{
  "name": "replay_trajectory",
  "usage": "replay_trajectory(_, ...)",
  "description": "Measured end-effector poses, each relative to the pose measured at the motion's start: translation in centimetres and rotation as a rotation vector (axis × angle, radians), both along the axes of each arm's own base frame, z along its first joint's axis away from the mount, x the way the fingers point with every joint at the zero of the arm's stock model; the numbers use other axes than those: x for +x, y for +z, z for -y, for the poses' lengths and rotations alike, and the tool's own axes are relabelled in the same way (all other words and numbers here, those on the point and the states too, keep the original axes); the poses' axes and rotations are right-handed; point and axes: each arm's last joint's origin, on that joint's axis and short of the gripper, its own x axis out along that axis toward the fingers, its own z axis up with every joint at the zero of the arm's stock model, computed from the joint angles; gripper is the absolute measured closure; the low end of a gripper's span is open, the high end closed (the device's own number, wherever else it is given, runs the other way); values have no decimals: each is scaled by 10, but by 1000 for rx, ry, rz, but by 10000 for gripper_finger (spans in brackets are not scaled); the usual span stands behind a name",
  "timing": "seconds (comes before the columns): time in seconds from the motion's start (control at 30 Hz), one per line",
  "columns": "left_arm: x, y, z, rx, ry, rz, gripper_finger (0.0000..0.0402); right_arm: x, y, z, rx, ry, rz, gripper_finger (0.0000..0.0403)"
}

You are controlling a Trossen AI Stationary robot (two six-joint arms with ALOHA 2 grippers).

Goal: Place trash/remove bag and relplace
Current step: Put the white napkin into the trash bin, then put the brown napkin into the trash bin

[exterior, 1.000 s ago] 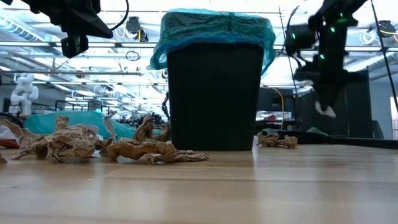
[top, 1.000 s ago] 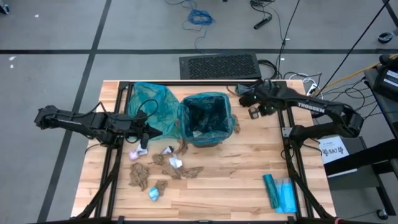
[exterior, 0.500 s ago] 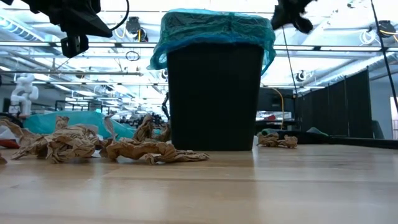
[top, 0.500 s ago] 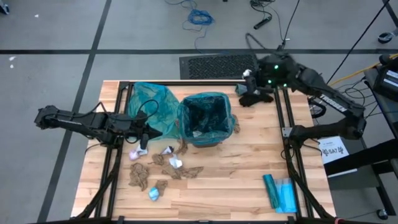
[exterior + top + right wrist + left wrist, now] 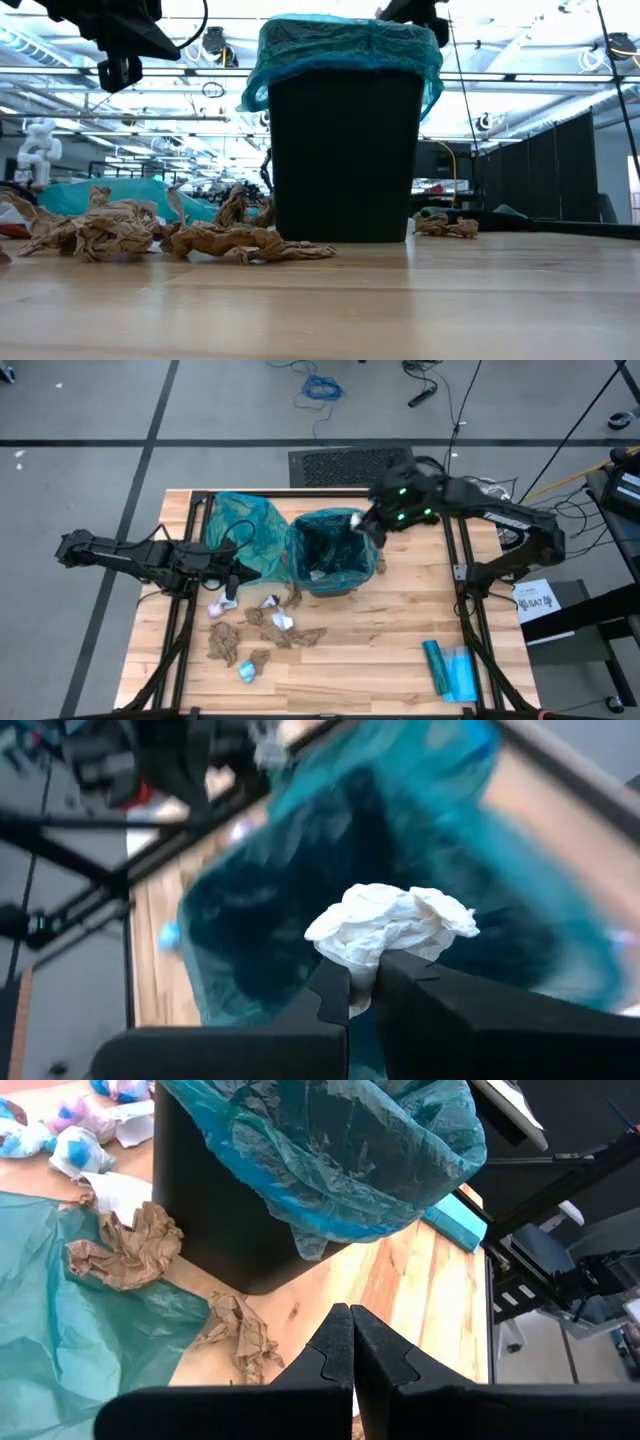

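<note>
Your right gripper (image 5: pixel 362 982) just swung from the table's back edge to over the bin (image 5: pixel 331 550), clamped on a white wad (image 5: pixel 390 925). Release near the rim and it'll bounce out. Left gripper (image 5: pixel 351 1342) waits shut beside it.

Blue-teal packet (image 5: pixel 450 669), floor mat (image 5: pixel 352 466)

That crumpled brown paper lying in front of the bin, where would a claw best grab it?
Judging by its shape, the long brown paper wad lies flat and stretched along the table. Best to come straight down from above and pinch across its narrow middle, where the raised folds bunch, fingers straddling its width.
</note>
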Motion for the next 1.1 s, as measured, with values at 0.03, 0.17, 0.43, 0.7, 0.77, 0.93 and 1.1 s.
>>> replay_trajectory(0.03, 0, 0, 0, 0, 0, 0, 402, 7, -6, -2, 13, 8, -20, 401)
replay_trajectory(0.17, 0, 0, 0, -1, 0, 0, 402, 30, -27, -9, 40, 48, -91, 390)
replay_trajectory(0.43, 0, 0, 0, -1, 0, 0, 402, 58, -42, -14, 40, 89, -49, 305)
replay_trajectory(0.7, 0, 0, 0, -1, 1, 0, 402, 58, -41, -12, 29, 89, -36, 239)
replay_trajectory(0.77, 0, 0, 0, -1, 0, 0, 402, 58, -41, -12, 24, 95, -39, 233)
replay_trajectory(0.93, 0, 0, 0, -6, 3, 0, 402, 44, -31, -7, 11, 55, -118, 245)
replay_trajectory(1.1, 0, 0, 0, -6, 3, 0, 402, 16, 10, -3, -138, -19, -62, 292)
